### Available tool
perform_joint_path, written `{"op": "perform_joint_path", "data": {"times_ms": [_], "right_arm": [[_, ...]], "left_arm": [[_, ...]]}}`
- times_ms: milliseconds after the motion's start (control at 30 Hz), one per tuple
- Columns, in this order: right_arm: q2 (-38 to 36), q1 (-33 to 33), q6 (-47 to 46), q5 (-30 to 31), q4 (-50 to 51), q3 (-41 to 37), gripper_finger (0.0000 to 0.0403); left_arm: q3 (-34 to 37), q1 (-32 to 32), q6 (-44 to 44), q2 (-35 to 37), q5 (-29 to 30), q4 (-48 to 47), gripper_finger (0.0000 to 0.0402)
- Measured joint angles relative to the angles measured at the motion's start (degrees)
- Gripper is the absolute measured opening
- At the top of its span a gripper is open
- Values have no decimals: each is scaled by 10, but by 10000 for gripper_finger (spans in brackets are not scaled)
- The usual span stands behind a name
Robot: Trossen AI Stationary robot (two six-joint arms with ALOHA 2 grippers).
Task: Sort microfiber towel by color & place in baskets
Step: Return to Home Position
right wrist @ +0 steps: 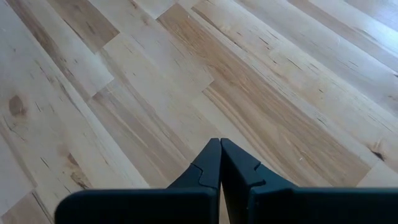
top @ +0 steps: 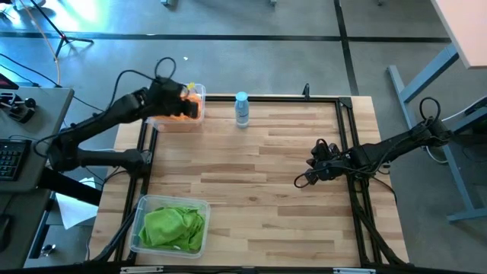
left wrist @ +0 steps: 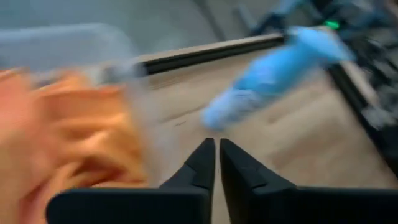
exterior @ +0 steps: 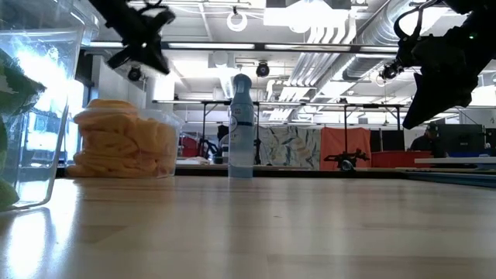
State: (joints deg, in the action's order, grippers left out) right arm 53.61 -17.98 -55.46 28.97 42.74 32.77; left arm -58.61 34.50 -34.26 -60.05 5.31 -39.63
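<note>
The sorting looks done. The orange towels (exterior: 124, 147) sit stacked in the far bin (top: 171, 124), and the green towels (top: 173, 227) fill the near bin (top: 138, 224). No cloth lies loose on the table (top: 266, 167).

The left gripper (left wrist: 216, 152) hangs just above the far bin. Its fingers seem pressed together and empty, though that wrist view is smeared. The right gripper (right wrist: 219, 152), also closed on nothing, hovers over bare wood at the table's right side.

The step in hand appears to be pulling back to rest. That calls for lifting the left arm clear of the bin's rim and away from the water bottle (top: 242, 109) nearby.
</note>
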Motion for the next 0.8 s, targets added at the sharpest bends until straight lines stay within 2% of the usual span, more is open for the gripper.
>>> {"op": "perform_joint_path", "data": {"times_ms": [67, 200, 300, 500, 600, 800], "right_arm": [[0, 0, 0, 0, 0, 0, 0], [0, 0, 0, 0, -1, 0, 0], [0, 0, 0, 0, -1, 0, 0], [0, 0, 3, 0, 1, 0, 0], [0, 0, 1, 0, 1, 0, 0], [0, 0, 0, 0, 8, 0, 0]], "left_arm": [[0, -43, 27, 0, 12, 35, 7], [0, -126, 151, 0, 17, 83, 2], [9, -183, 205, 0, 17, 117, 2], [81, -276, 330, 2, 4, 287, 1], [136, -301, 348, 5, 1, 361, 0], [247, -318, 320, 37, -5, 487, 0]]}}
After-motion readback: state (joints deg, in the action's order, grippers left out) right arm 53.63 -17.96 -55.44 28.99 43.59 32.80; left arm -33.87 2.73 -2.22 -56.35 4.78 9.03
